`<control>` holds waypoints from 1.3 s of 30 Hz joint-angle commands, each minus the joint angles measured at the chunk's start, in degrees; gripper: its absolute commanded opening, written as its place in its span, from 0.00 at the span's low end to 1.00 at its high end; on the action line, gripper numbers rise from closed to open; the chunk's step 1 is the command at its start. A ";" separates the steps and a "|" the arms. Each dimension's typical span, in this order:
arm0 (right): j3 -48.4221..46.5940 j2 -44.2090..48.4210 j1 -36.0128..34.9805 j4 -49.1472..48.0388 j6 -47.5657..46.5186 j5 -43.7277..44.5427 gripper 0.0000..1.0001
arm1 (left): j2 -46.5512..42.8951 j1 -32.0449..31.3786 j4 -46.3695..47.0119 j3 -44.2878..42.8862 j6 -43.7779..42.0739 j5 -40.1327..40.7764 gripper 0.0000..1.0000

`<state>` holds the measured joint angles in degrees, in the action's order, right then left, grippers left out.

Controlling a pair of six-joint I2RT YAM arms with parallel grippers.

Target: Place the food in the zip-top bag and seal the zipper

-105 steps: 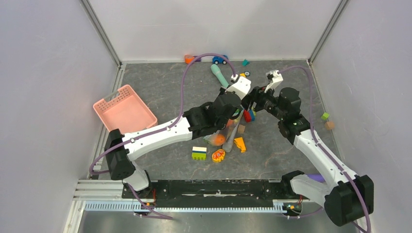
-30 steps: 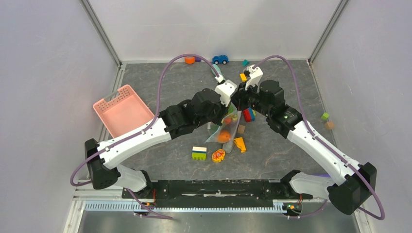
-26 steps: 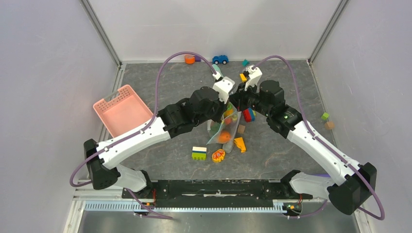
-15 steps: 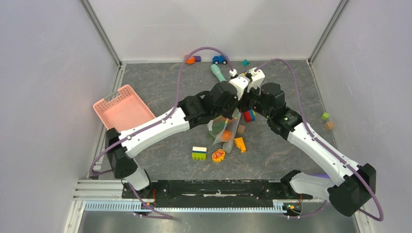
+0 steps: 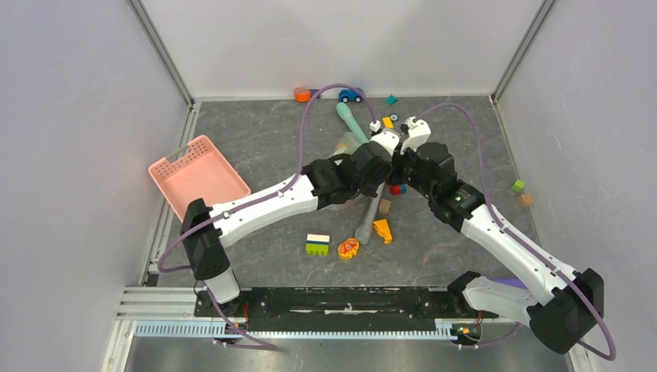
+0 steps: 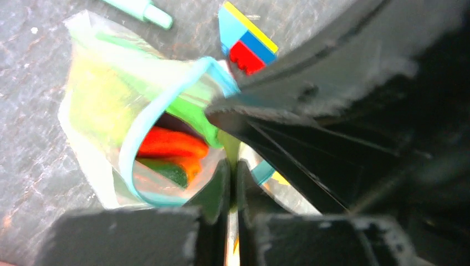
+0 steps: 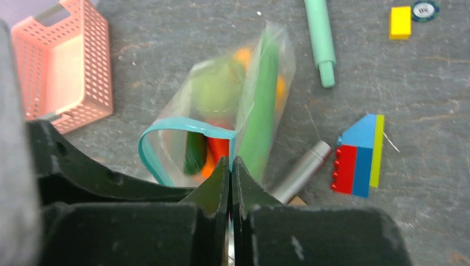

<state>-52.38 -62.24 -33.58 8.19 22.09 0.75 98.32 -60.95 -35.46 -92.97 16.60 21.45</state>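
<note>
Colleague: Status on the seal?

Me: I have the left end effector (image 6: pixel 233 172) pressed together on the rim film of the zip-top bag (image 7: pixel 221 88). The right end effector (image 7: pixel 230 166) is pinched together on the zipper (image 7: pixel 166 126) at one corner of the mouth. Both sit at the bag's mouth end, close beside each other. The food (image 6: pixel 172 145) is inside, with red, orange and green pieces just below the mouth. The teal strip bows out in an open loop, so I judge that nothing is sealed yet.

Colleague: How do you close it cleanly?

Me: I would draw the two pinches apart along the strip until the loop flattens and both lips meet. Then I would run one pinch along it with steady pressure. I would hold the mouth end up, away from the pieces, and check that no green piece lies across the track.

Colleague: Anything close by?

Me: A stacked block (image 7: pixel 357 155) and a silver cylinder (image 7: pixel 302 170) lie on the surface (image 5: pixel 256 147) just beside the bag. The teal stick (image 7: pixel 317 39) is past the bag's closed end, and the pink basket (image 7: pixel 66 72) is well apart on the other side. From above, my wrists hide almost the whole bag, so I would steer by the wrist views.
</note>
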 commanded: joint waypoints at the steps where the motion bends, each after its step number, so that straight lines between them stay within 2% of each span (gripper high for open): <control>1: -1.59 6.43 -1.12 -9.06 0.01 1.62 0.00 | 1.01 2.15 -9.55 6.74 4.61 10.33 0.02; 9: -0.54 7.39 -1.09 -10.18 0.67 -0.56 0.00 | 2.06 3.23 -11.44 7.25 11.45 16.12 0.02; 11: -0.44 7.19 -1.07 -10.21 0.74 -2.40 0.00 | 2.25 3.77 -9.46 7.12 12.01 13.51 0.02; 16: 0.68 5.87 -1.13 -11.25 2.23 -5.57 0.00 | -0.37 3.91 1.66 9.19 10.56 1.27 0.02; 23: 2.02 6.07 -1.10 -11.41 2.79 -4.76 0.00 | -6.55 3.91 12.76 12.50 7.15 -7.24 0.02; 28: 1.93 5.58 -1.12 -10.35 1.80 -3.02 0.00 | -12.98 3.91 16.81 15.93 4.28 -9.63 0.02; 39: 1.06 3.62 -1.10 -9.23 -1.31 -2.87 0.00 | -22.70 3.92 15.72 15.99 -0.43 -11.61 0.02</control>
<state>-49.30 -58.19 -34.39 1.15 22.39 -1.37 79.40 -57.12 -22.55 -76.42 20.08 10.87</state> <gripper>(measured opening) 0.010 0.050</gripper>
